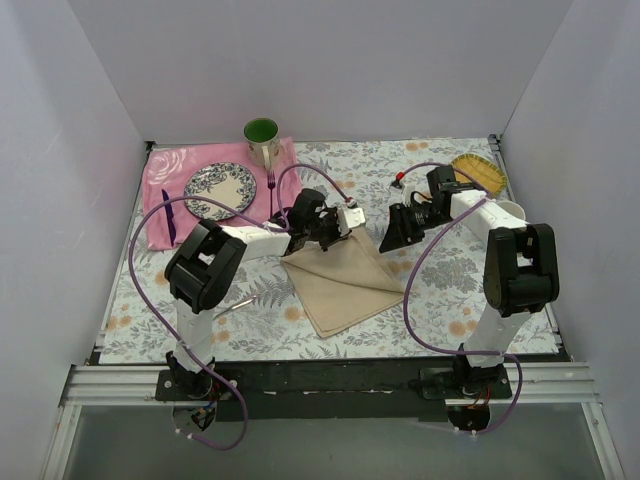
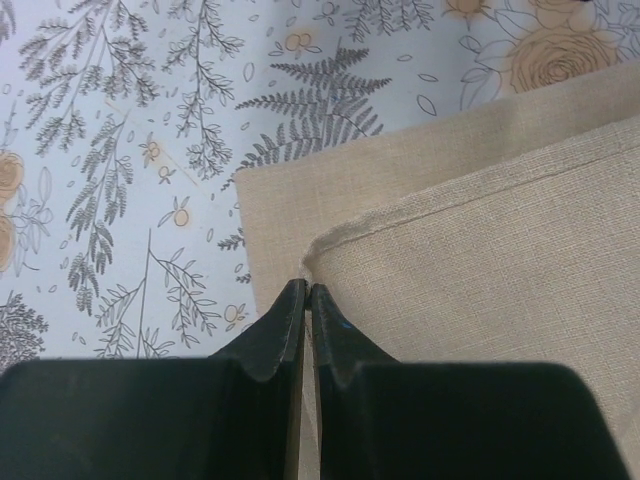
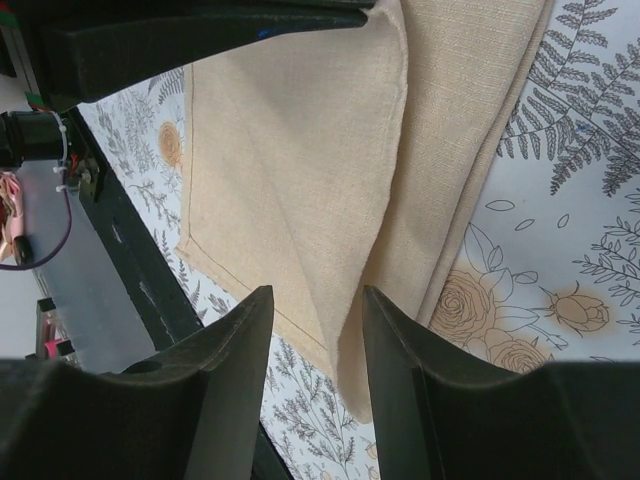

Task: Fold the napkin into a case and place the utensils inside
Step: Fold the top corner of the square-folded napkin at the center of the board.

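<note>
Floral-print tablecloth inside a white-walled booth; pink mat [image 1: 165, 180] off at the table's 10 o'clock. The napkin [image 1: 343, 282] lies near table centre, a shade toward 6 o'clock, set as a diamond and already doubled: the wrist views show an upper layer over a lower one with hemmed edges offset. Left gripper [image 2: 305, 290] sits at the napkin's 12 o'clock corner, jaws pressed together on the very tip of the upper layer, with the lower layer flat beneath. Right gripper [image 3: 318, 335] is at the napkin's 1 to 2 o'clock side, jaws about half apart and holding nothing. A loose folded edge runs across the gap in its view, but whether a finger touches it I cannot tell. Handling, as I judge it: a light, limp woven cloth with no stiffness, so it will sag and drag rather than hold a crease. Its weave looks grippy, not slick. The layers could slide apart or bunch if pulled by one point only. Best hold is at hemmed corners and edges, where the cloth is thickest, one corner per gripper, taking a single layer cleanly.
</note>
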`<state>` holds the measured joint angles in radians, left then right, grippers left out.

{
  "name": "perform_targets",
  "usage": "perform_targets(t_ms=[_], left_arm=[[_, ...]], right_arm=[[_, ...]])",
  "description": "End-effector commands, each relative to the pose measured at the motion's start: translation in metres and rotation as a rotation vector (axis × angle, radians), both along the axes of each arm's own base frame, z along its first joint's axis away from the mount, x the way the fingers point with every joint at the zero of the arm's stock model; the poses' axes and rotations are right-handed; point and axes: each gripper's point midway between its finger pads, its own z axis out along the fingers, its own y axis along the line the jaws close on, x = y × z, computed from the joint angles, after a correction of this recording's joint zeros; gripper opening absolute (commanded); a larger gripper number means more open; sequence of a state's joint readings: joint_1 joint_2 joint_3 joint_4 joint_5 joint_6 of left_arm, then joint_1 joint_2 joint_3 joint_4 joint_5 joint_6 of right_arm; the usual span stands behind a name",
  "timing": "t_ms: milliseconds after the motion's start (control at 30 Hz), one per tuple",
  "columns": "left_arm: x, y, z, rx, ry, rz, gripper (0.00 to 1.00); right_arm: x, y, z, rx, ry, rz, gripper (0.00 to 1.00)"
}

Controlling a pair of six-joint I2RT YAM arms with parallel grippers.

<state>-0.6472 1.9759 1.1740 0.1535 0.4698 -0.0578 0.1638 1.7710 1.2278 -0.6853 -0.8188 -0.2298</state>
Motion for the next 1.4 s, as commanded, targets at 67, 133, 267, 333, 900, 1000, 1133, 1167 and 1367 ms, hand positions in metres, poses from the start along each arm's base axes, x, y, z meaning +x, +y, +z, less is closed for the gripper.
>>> perform_targets(t_ms=[67, 133, 267, 333, 900, 1000, 1133, 1167, 1367], left_arm=[[0.021, -0.007, 0.021, -0.055, -0.066, 0.040, 0.00], [0.022, -0.009, 0.022, -0.055, -0.063, 0.039, 0.00], [0.021, -0.010, 0.021, -0.054, -0.061, 0.027, 0.00], [0.019, -0.011, 0.020, -0.060, -0.050, 0.017, 0.00], [0.029, -0.012, 0.015, -0.055, -0.057, 0.051, 0.00], [0.028, -0.013, 0.015, -0.058, -0.056, 0.043, 0.00], [0.030, -0.015, 0.015, -0.060, -0.052, 0.042, 0.00], [0.030, -0.016, 0.015, -0.061, -0.053, 0.041, 0.00], [0.032, -0.018, 0.015, -0.061, -0.058, 0.038, 0.00]], right_arm=[[-0.003, 0.005, 0.015, 0.057, -0.007, -0.003, 0.45], [-0.004, 0.006, 0.012, 0.061, 0.007, -0.007, 0.40], [-0.013, 0.010, 0.005, 0.065, 0.034, 0.005, 0.35], [-0.020, 0.011, -0.001, 0.063, 0.054, 0.006, 0.35], [-0.034, 0.026, -0.010, 0.078, 0.089, 0.035, 0.33], [-0.037, 0.028, -0.014, 0.072, 0.095, 0.041, 0.33], [-0.037, 0.028, -0.023, 0.056, 0.098, 0.043, 0.33], [-0.038, 0.027, -0.024, 0.053, 0.103, 0.042, 0.33], [-0.040, 0.026, -0.034, 0.037, 0.117, 0.038, 0.33]])
